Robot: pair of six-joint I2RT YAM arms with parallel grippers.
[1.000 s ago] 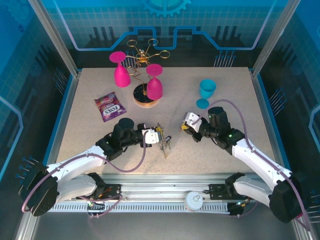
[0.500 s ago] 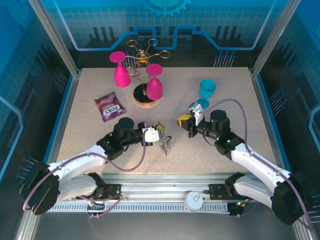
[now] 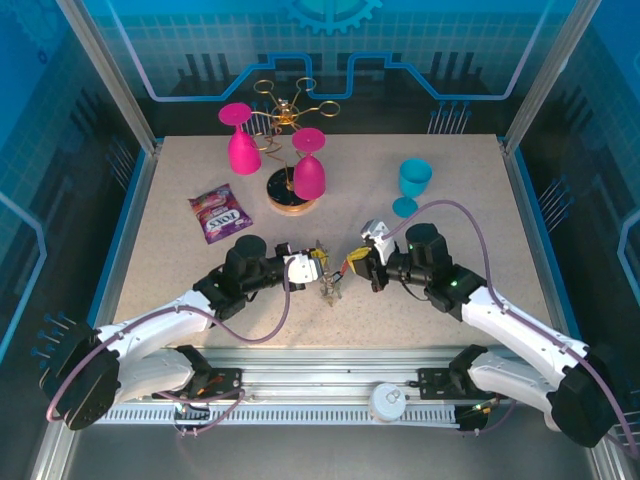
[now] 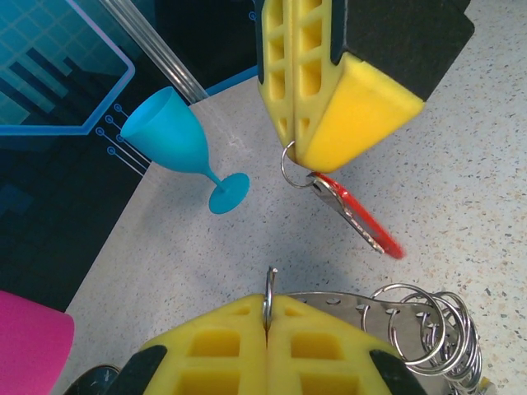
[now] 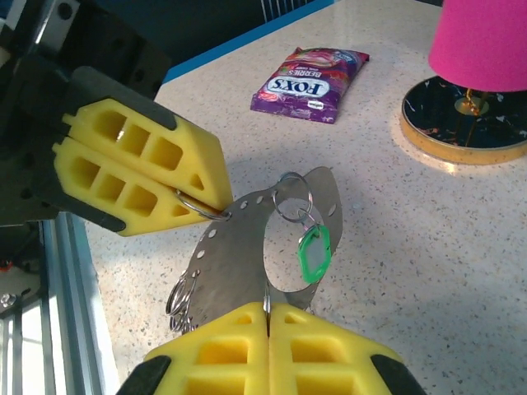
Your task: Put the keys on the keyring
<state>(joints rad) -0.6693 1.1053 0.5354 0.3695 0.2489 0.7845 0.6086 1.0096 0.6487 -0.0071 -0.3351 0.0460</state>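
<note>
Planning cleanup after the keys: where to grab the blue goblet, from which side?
Probably the thin stem of the blue goblet, jaws level, coming from the near side: it stands upright, and the wider bowl and foot would stop it slipping.

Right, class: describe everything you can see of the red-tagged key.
The red-tagged key is small, silvery metal with a red plastic rim, and it hangs from a little split ring. The right tool, shut, pinches that ring, so the key dangles slanted over the speckled table. Nothing else visibly touches it.
</note>
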